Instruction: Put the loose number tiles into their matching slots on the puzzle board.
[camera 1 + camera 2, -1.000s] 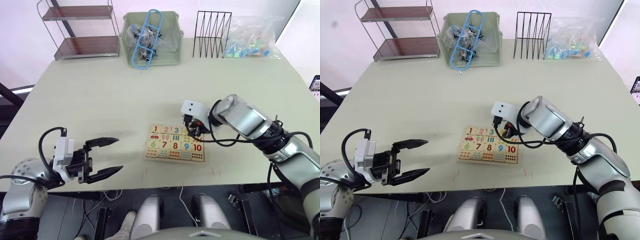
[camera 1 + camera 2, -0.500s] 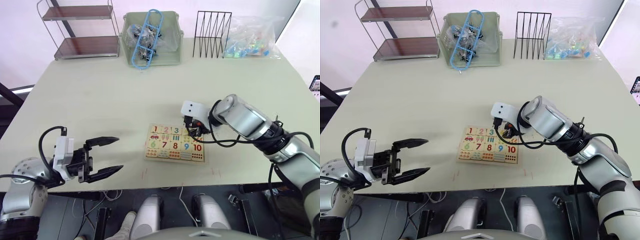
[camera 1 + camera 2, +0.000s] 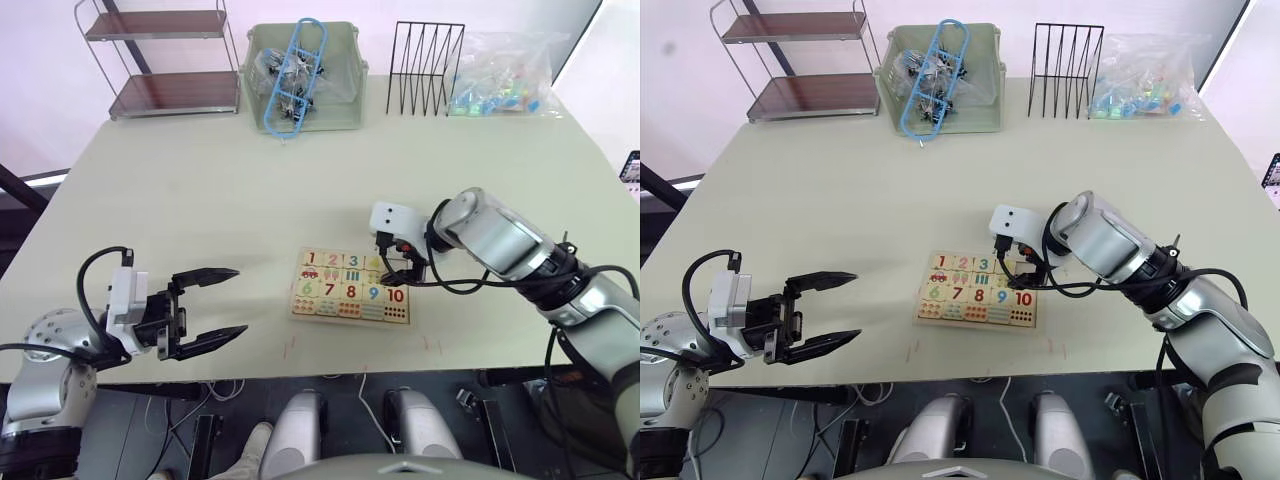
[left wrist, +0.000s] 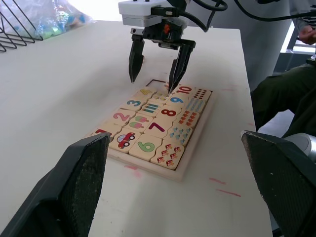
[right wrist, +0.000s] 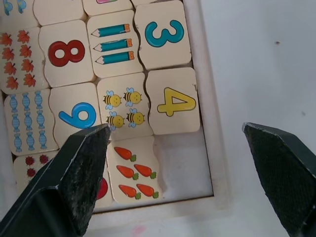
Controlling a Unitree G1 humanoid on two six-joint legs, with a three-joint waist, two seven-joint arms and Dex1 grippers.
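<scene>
Right wrist view looks straight down on the puzzle board [image 5: 207, 148], where the yellow "4" tile [image 5: 173, 101] sits seated beside the bees tile, and one slot [image 5: 185, 165] beside the carrots tile lies bare (the "5" is the likely missing piece, though no loose tile is visible on the counter [image 3: 200, 190]). The right end effector [image 3: 400, 262] hovers over the board's far right corner with its two fingers spread apart and nothing between them. The left end effector [image 3: 205, 310] hangs well apart from the board, near the counter's front edge, likewise spread wide and empty.

Judged from their look, the tiles are thin, stiff, light pieces of pale wood with smooth faces, likely to slide or tip rather than bend. A pinch across two opposite edges seems the safest hold, since a seated tile offers little to grip from above. The board itself is shallow and light and may skid if pushed from the side.

Nothing crowds the board. A green bin [image 3: 340, 100] holding a blue plastic rack [image 3: 295, 75], a black wire rack [image 3: 425, 68], a bag of coloured pieces [image 3: 500, 75] and a small two-tier shelf [image 3: 160, 65] line the far edge, well clear of both arms.
</scene>
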